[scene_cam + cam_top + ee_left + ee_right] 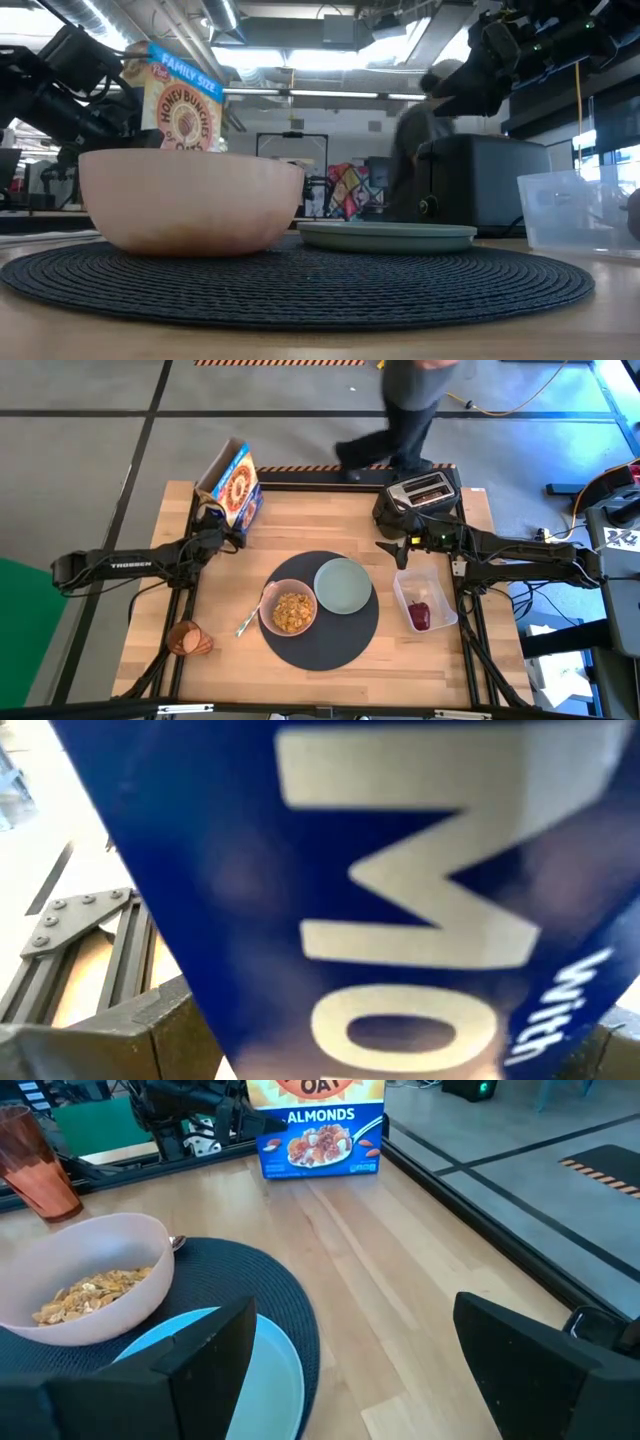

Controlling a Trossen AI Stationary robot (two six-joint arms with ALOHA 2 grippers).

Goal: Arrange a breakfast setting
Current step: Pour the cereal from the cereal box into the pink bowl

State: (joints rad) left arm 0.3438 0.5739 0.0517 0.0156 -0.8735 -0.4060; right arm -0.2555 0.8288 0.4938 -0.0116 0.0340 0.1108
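A round dark mat (325,645) lies at the table's middle. On it sit a pink bowl (288,608) with cereal flakes and a pale-green plate (343,585). A metal spoon (248,622) leans on the bowl's left rim. An amber cup (188,638) stands near the front left corner. A cereal box (232,484) stands upright at the far left. My left gripper (214,520) is open at the box's near end, and the box's blue side (400,870) fills its wrist view. My right gripper (392,547) hangs open above the table, near the toaster, nothing between its fingers (210,1370). My left gripper has one finger (140,1030) on either side of the cereal box's narrow blue side, coming level from the table's near left. I cannot tell whether either finger touches the box. The box stands on its bottom on the table.
A black toaster (420,495) stands at the far right. A clear plastic tub (425,600) holding a red fruit (419,615) sits right of the mat. A person (410,410) walks past the table's far edge. Bare wood lies between the box and the mat.
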